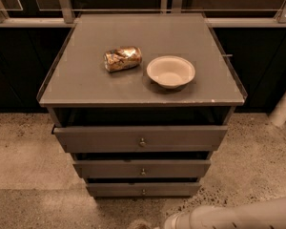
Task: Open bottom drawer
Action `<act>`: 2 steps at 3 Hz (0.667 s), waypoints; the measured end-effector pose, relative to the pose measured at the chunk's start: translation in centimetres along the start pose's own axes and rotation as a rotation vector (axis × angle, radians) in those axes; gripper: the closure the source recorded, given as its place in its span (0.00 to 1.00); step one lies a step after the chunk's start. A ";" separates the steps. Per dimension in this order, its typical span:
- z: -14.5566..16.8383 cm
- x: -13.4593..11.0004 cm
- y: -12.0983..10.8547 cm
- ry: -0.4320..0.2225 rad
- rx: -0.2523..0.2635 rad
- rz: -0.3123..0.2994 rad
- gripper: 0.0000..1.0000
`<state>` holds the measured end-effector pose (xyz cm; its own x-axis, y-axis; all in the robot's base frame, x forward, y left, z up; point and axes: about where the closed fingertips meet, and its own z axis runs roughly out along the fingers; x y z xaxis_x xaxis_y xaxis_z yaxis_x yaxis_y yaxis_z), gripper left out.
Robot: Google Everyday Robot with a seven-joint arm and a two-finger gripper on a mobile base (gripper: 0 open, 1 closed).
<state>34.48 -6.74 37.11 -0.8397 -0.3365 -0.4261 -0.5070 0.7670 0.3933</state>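
The bottom drawer [143, 190] is the lowest and narrowest of three grey fronts on the cabinet, with a tiny round metal knob [143, 192] at its centre. Above it are the mid-sized middle front [142, 169] and the widest top front [141, 138]. My gripper [139, 224] shows only as a sliver at the bottom edge, on the floor side in front of and below the bottom drawer, apart from the knob. My white arm [229, 215] runs in from the lower right.
On the grey cabinet top [86, 87] lie a crushed can [122, 58] and a white bowl [170, 72]. Speckled floor [24, 166] surrounds the cabinet. Dark cabinets and a railing stand behind. A white post [283, 106] is at the right.
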 end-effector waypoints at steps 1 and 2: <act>0.7 -0.1 -0.6 -0.034 0.038 0.024 0.00; 3.5 1.0 -1.0 -0.129 0.070 0.081 0.00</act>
<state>34.83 -5.94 33.43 -0.8432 -0.2026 -0.4981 -0.4199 0.8266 0.3746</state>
